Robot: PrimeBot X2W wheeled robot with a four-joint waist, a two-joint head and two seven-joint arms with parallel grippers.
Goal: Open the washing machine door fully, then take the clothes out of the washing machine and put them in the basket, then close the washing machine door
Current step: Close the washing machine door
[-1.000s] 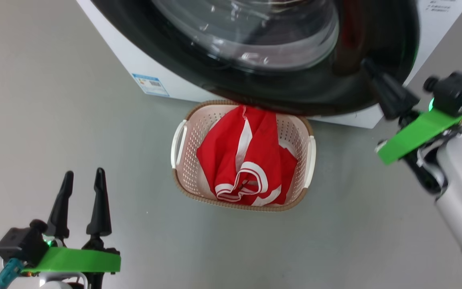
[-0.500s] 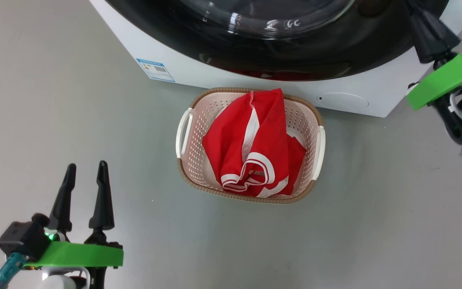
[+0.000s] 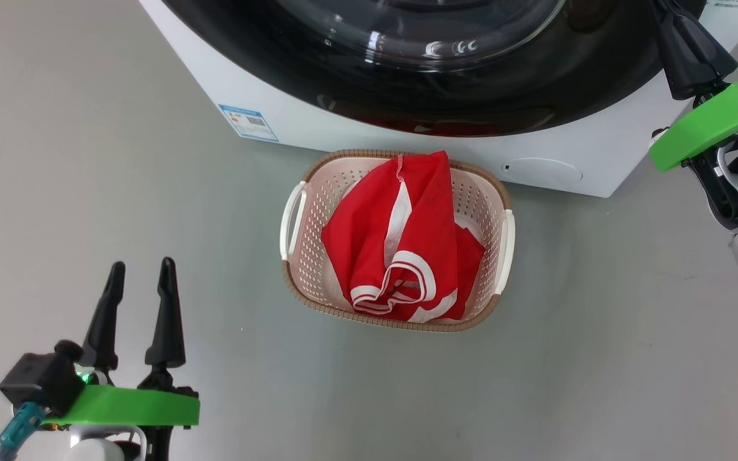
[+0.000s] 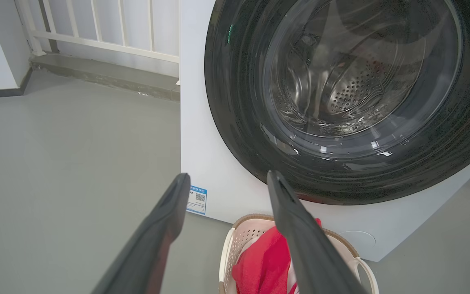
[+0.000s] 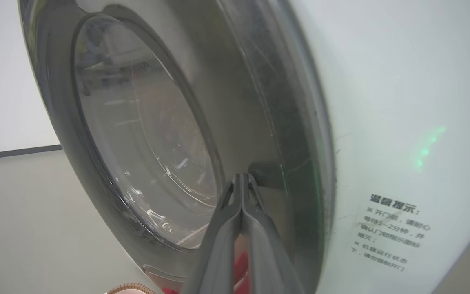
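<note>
The washing machine door (image 3: pixel 433 89), glossy black with a clear glass window (image 4: pixel 353 73), lies flat against the front of the white washing machine (image 3: pixel 318 128). My right gripper (image 5: pixel 241 176) is shut with nothing in it, its tips resting on the door's black rim (image 5: pixel 259 102) at the right side; in the head view the right gripper (image 3: pixel 670 13) is at the top right. The red and white clothes (image 3: pixel 407 243) lie heaped in the cream basket (image 3: pixel 394 323) on the floor before the machine. My left gripper (image 3: pixel 141 266) hangs open and empty at the lower left, well away from the basket.
A blue label sticker (image 3: pixel 248 121) and a small round cover (image 3: pixel 542 171) sit low on the machine's front. In the left wrist view a white railing (image 4: pixel 96 28) on a low step runs behind the machine's left. Grey floor (image 3: pixel 87 192) spreads left of the basket.
The door has swung from ajar above the basket to flat against the machine, with my shut right gripper following it. The head view shifted. The left gripper stayed put.
</note>
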